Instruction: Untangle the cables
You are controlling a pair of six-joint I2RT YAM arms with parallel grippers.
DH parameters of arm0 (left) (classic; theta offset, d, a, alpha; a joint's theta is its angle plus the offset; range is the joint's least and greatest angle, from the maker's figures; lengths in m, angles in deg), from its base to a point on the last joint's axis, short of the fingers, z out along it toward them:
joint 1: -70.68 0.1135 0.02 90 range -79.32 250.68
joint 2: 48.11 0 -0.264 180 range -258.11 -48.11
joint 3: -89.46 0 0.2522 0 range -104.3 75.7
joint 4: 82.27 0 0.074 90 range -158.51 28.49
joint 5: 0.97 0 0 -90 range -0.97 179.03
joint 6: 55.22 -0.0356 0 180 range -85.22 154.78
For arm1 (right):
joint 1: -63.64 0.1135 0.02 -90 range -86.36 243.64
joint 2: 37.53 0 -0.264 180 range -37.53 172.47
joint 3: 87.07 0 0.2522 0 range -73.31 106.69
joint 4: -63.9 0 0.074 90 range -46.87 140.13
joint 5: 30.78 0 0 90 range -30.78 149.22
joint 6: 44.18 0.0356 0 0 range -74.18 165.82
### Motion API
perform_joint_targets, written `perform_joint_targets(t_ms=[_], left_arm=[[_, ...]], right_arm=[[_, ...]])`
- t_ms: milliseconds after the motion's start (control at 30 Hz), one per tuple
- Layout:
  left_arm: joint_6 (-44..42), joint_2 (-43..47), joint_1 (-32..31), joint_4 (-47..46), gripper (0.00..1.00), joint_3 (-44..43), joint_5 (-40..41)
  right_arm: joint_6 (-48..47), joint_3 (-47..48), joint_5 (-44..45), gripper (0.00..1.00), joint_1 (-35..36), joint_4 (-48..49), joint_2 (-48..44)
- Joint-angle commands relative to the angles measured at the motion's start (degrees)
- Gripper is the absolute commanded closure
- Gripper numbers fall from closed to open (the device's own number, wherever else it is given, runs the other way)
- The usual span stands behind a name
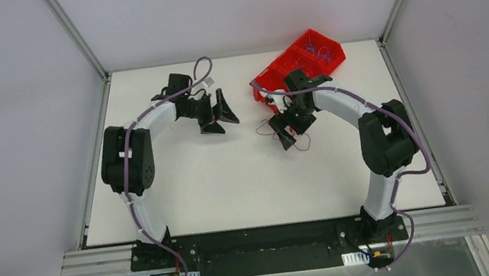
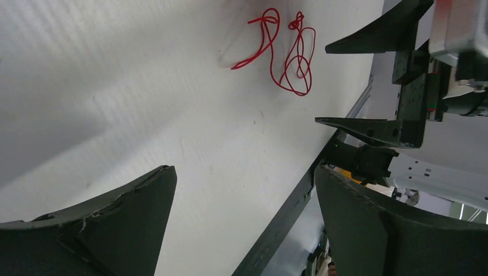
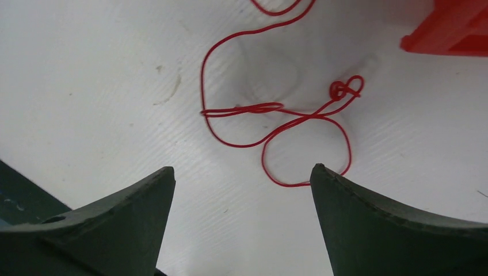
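One thin red cable [image 3: 339, 90] lies in loose loops with a small knot on the white table [image 1: 233, 183], just ahead of my right gripper [image 3: 241, 167]. That gripper is open with nothing between its fingers, and one loop runs up to its right fingertip [image 3: 322, 175]. From above, the cable [image 1: 306, 147] shows beside the right gripper [image 1: 291, 131]. My left gripper [image 1: 222, 122] hangs open and empty over the table to the left, apart from the cable. In the left wrist view the cable [image 2: 297, 23] lies far ahead of the left gripper [image 2: 243, 168], next to the right gripper [image 2: 322, 85].
A red bin [image 1: 300, 64] with compartments stands at the back right, just behind the right arm, holding more thin wires [image 1: 319, 49]. Its corner [image 3: 454, 29] shows in the right wrist view. White walls close in the table on three sides.
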Motion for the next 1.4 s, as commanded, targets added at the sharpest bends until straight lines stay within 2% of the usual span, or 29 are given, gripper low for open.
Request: perform_joint_targets(t_ms=[0, 267, 433, 467, 533, 600, 667, 700, 733, 967, 1100, 1133, 1200, 1367], left_arm=[[-2.82, -7.32, -4.54, -1.04, 0.08, -6.90, -2.37], [-2.10, -20.21, -9.10, -3.99, 0.23, -19.69, -2.05], [-2.21, -22.86, -12.75, -6.04, 0.32, -19.37, -3.47], [-2.15, -23.22, -13.16, -6.42, 0.35, -18.93, -3.72], [-1.64, -23.67, -13.53, -7.00, 0.43, -17.89, -4.41], [-0.58, -24.05, -13.59, -7.36, 0.57, -16.88, -4.50], [-0.56, -24.05, -13.46, -7.48, 0.75, -16.10, -4.57], [-0.73, -23.79, -13.32, -7.42, 0.87, -15.59, -4.32], [-0.92, -23.09, -12.81, -7.42, 0.99, -15.04, -3.96], [-4.98, -12.36, -3.74, -8.16, 1.00, -7.56, -4.23], [-8.03, -9.26, -2.73, -6.00, 1.00, -3.49, -7.02], [-8.25, -8.93, -3.14, -5.80, 1.00, -2.72, -7.17], [-8.36, -8.60, -4.23, -5.78, 1.00, -1.43, -6.97], [-8.24, -8.89, -7.24, -5.86, 1.00, 0.36, -6.50]], right_arm=[[2.33, -0.17, 4.83, 0.10, -2.19, 4.60, 1.03], [5.28, -0.29, 0.42, 0.18, -3.74, 5.57, 4.93], [5.54, -2.62, -2.94, 0.29, -5.79, 7.65, 5.34], [4.98, -2.59, -2.97, 0.33, -5.78, 7.62, 5.76], [4.10, -2.28, -2.10, 0.50, -5.71, 7.25, 6.58], [3.15, -2.37, 0.18, 0.64, -5.66, 6.91, 7.05], [1.46, -3.31, 2.42, 0.87, -5.78, 6.45, 6.79], [0.78, -3.91, 3.20, 0.98, -6.00, 6.01, 6.31], [0.34, -4.45, 3.47, 1.00, -6.51, 5.16, 5.69], [0.52, -7.09, 0.44, 1.00, -11.89, 1.19, -2.57], [2.70, -5.11, -6.57, 1.00, -12.17, -1.71, -3.12], [4.41, -4.13, -8.43, 0.91, -12.16, -1.77, -2.58], [9.93, -1.65, -11.11, 0.57, -11.97, -0.98, -1.22], [21.97, 1.11, -14.73, 0.14, -10.47, 3.40, 0.84]])
